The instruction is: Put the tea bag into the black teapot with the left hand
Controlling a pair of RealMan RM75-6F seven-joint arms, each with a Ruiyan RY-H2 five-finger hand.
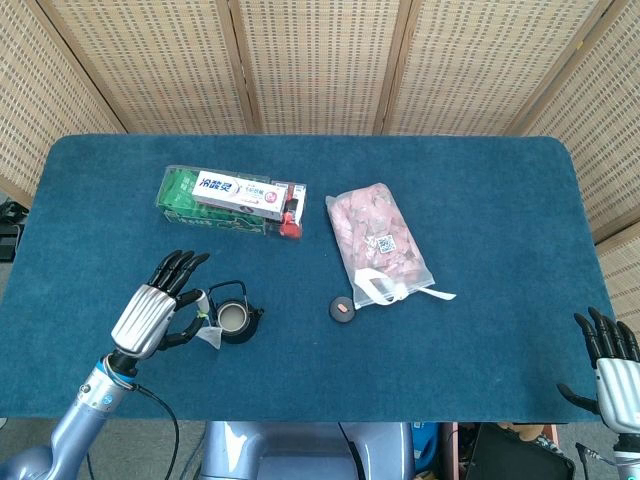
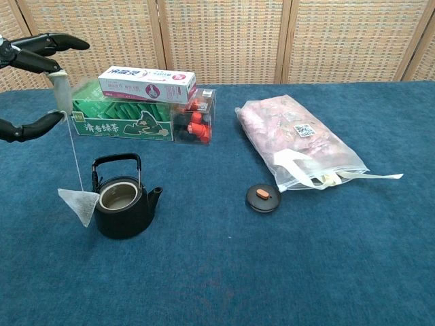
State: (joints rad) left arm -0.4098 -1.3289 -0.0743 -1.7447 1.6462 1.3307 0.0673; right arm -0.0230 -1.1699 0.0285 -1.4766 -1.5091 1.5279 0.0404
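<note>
1. While the left hand (image 1: 150, 312) hangs above the table's (image 1: 480, 200) near-left part, it pinches the tea bag's tag (image 2: 62, 93) between fingertips; other fingers (image 2: 41, 43) stretched out
2. String (image 2: 73, 153) runs down from the tag to the tea bag (image 2: 79, 204); bag dangles against the teapot's (image 2: 124, 204) left outer side, not inside
3. Teapot black, lidless, mouth open, handle up, spout toward right in chest view; stands on the blue cloth just beside the left hand
4. Lid (image 2: 263, 198), black with a red knob, lies flat on the cloth, well right of the pot, near the pink bag's (image 2: 292, 136) near end
5. Pink bag: clear plastic, pink contents, white label, white ties trailing at its near end
6. Green box (image 2: 119, 119) behind the pot, a white toothpaste box (image 2: 146, 84) lying on top; clear case with red pieces (image 2: 196, 122) against its right end
7. Right hand (image 1: 612, 365) at the table's near-right edge, fingers spread, holding nothing
8. Woven screens (image 1: 320, 60) behind the table
</note>
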